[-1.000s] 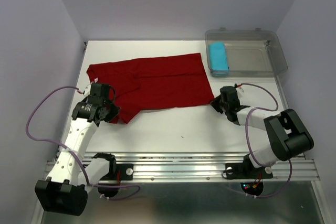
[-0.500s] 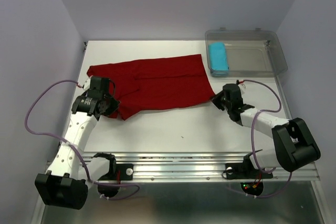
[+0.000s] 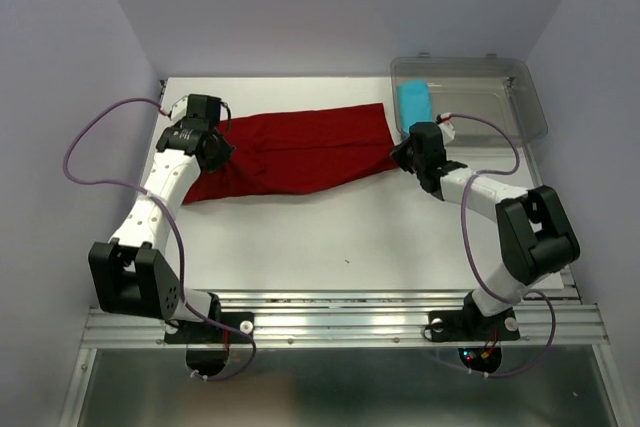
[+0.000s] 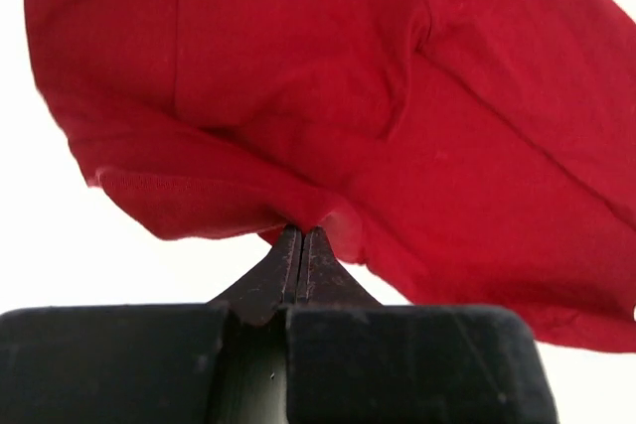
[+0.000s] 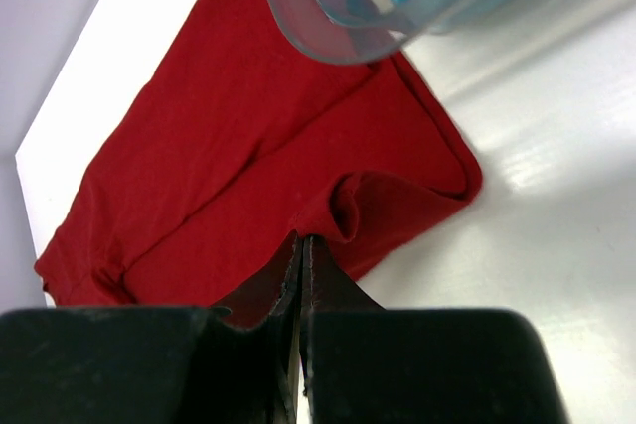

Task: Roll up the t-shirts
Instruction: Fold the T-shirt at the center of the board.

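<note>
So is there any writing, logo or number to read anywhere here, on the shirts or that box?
None: no text can be read in any view.
The red shirt is plain; the blue rolled shirt and the clear box show no label.

The left arm [image 3: 160, 187] and right arm [image 3: 480, 193] are alike: white tube links between boxy black joint housings. A lilac cable [image 3: 70, 159] loops from each wrist to its base and ends at the wrist in a small red-and-white plug. The black bases sit on a ribbed metal rail [image 3: 340, 315] along the counter's near edge, and small red and green lights [image 3: 478, 355] glow below the right one. The left gripper [image 4: 301, 233] and right gripper [image 5: 301, 240] are matte black blocks with dark jaws tapering to thin tips.
</note>
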Controlling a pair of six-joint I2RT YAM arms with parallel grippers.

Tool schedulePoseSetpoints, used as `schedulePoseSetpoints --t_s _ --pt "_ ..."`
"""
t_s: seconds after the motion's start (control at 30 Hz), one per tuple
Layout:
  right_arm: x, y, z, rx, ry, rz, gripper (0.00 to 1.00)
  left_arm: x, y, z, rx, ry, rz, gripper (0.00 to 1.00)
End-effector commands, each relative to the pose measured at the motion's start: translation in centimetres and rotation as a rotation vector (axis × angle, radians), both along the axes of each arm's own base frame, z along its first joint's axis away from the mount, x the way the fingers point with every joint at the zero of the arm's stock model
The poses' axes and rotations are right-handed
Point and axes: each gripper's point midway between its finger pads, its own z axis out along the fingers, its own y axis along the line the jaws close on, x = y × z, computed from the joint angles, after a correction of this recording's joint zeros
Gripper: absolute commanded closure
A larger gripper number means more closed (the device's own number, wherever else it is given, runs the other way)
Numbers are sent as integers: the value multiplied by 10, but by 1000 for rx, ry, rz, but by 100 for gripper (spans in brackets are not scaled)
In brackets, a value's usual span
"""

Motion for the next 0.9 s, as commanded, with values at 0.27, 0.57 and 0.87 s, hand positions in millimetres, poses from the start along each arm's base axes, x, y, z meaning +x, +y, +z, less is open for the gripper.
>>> schedulePoseSetpoints --t_s 0.27,0.57,0.87 --pt "50 7 8 -30 -44 -41 99 58 30 7 71 -43 21 100" --pt "64 10 2 -29 -34 -59 99 73 49 -1 89 -24 32 100" --pt "71 9 0 -26 -34 -82 99 93 63 -9 155 14 48 100"
